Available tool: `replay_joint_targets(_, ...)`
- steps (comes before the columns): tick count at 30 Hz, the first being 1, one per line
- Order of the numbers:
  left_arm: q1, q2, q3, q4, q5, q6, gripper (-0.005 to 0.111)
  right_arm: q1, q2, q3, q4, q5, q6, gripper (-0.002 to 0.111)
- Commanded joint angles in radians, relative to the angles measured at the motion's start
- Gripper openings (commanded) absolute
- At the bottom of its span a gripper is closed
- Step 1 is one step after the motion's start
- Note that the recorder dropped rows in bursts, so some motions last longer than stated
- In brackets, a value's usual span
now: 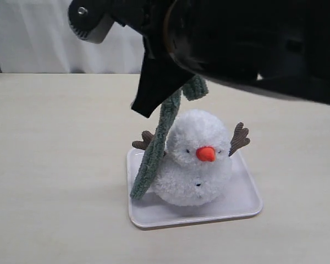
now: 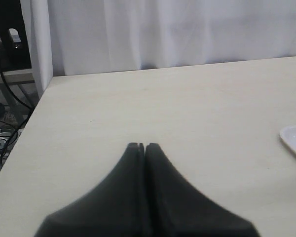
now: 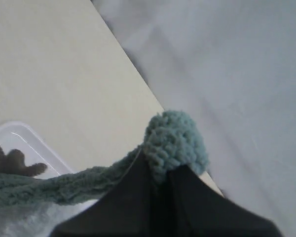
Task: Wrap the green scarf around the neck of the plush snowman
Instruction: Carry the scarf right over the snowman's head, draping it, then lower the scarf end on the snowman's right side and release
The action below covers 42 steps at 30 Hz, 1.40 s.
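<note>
A: Right jaws are pinched tight on one rounded end of the long dusty-green fuzzy knit scarf (image 1: 154, 151), the tip bulging just past them

B: Held high, so the strip slants down the side of the fluffy white plush snowman (image 1: 195, 165) and its lower end lands on the white square plastic tray (image 1: 245, 192)

A: Makes sense: with one end up, the fabric hangs free and can swing behind the head instead of dragging over the pale wooden bench (image 1: 55, 165)

B: And the wrap? The scarf lies along one side only, across the brown corduroy arm (image 1: 144, 141) there; nothing circles the neck crease (image 1: 179, 165) yet

A: Early days, I'd say. The toy sits upright, orange nose (image 1: 206, 154) forward, so the crease is open to reach

B: Left jaws?

A: Pressed together on nothing, over bare bench with just a tray corner at the edge of their camera. Out of the way, I'd guess

B: Careful with that light toy, a tug could tip it
</note>
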Motion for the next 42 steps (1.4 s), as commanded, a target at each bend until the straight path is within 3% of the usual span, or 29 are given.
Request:
replay_joint_targets(1,-0.007,-0.003,0.003,0.0,-0.01,0.002,0.0,-0.07,-0.001,0.004,0.025,0.045,0.002,0.004)
replay_joint_targets(11,-0.007,-0.003,0.003,0.0,-0.01,0.002,0.0,-0.241,-0.001,0.012,0.262,-0.01,0.002,0.004)
replay_joint_targets(24,-0.007,-0.003,0.003,0.0,-0.01,0.002,0.0,-0.366,-0.001,0.195,0.31,-0.038,0.002,0.004)
replay_joint_targets(33,-0.007,-0.003,0.003,0.0,-0.01,0.002,0.0,-0.378,-0.001,0.289,0.411,-0.17,-0.064,0.004)
replay_joint_targets(42,-0.007,-0.003,0.003,0.0,-0.01,0.002,0.0,-0.378,-0.001,0.346,0.415,-0.137,-0.103,0.008)
